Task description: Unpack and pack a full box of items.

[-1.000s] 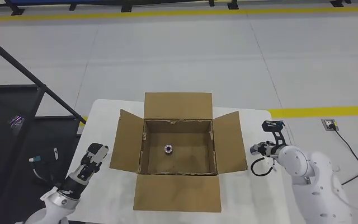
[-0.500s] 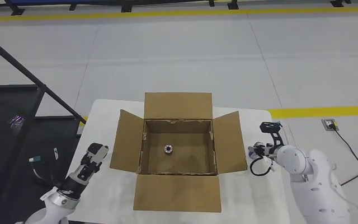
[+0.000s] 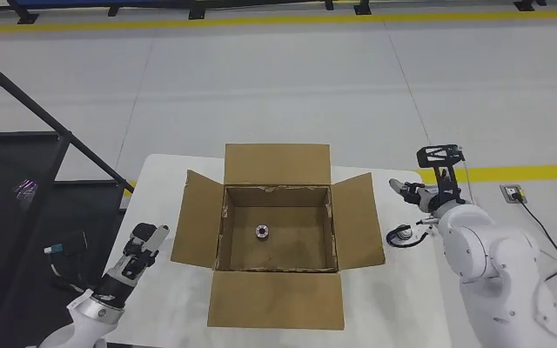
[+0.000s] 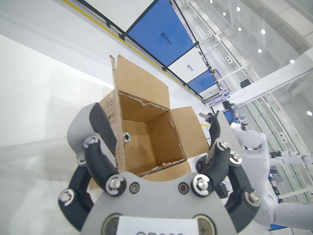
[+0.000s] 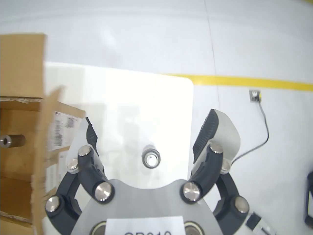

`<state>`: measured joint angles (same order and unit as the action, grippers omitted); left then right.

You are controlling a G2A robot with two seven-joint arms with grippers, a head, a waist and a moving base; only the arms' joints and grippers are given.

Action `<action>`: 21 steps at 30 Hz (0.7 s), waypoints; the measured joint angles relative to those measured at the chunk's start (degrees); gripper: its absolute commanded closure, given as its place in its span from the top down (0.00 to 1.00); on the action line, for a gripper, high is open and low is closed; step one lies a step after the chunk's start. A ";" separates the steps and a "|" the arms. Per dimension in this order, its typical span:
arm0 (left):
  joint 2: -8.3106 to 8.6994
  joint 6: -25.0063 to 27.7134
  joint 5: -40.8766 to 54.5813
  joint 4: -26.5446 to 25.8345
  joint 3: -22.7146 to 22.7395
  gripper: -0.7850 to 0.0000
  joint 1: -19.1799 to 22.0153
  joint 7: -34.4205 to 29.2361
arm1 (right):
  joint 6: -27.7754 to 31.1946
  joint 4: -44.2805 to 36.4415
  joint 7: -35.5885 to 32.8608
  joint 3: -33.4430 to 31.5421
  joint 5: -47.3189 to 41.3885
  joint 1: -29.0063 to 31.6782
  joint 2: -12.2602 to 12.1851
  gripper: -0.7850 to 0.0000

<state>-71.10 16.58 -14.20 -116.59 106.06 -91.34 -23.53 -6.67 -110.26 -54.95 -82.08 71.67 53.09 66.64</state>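
**Evidently one piece is out and one is left in the box**

Over the last second the right hand (image 3: 407,191) has drawn back from the side of the box (image 3: 278,163), where it sat low and close to the splayed flap. It has swung up toward the far edge of the surface (image 3: 165,183). Its fingers (image 5: 207,128) are spread wide with nothing between them. From its own wrist, a small metal cylinder (image 5: 151,158) stands upright on the bare surface below the hand, just beside the box and clear of both fingers.

The left hand (image 3: 146,237) has barely shifted. It rests low on the other side of the box, spread and empty, facing the open carton. A second cylinder (image 3: 261,230) lies on the box floor near the middle, in the same spot throughout.

This reads as a release just finished and the arm pulling clear. If so, the unpacking half looks nearly done, with one piece left to fetch. That would mean a reach down between fairly deep walls. The cylinder on the surface is small and upright, so a brush from the arm could tip it or set it rolling.
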 measured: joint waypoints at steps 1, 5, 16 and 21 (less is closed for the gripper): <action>0.00 -0.71 -1.28 0.34 -0.01 1.00 -0.04 0.97 | 1.53 -1.89 0.67 2.16 -1.28 -1.24 0.27 1.00; -0.03 -1.72 -3.22 1.91 -0.28 1.00 -0.42 3.52 | 9.35 1.56 -0.03 12.06 -10.33 -8.77 1.70 1.00; 0.05 -1.24 -0.58 3.39 1.71 1.00 -2.56 5.64 | 17.51 38.36 -1.01 44.39 -29.33 -31.22 11.89 1.00; 0.05 -1.25 -0.59 3.40 1.68 1.00 -2.54 5.63 | 19.09 52.88 4.16 52.25 -33.04 -34.72 17.27 1.00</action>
<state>-71.06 15.33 -14.79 -113.18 107.74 -93.87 -17.89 12.42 -57.38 -50.79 -29.82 38.63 18.38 83.90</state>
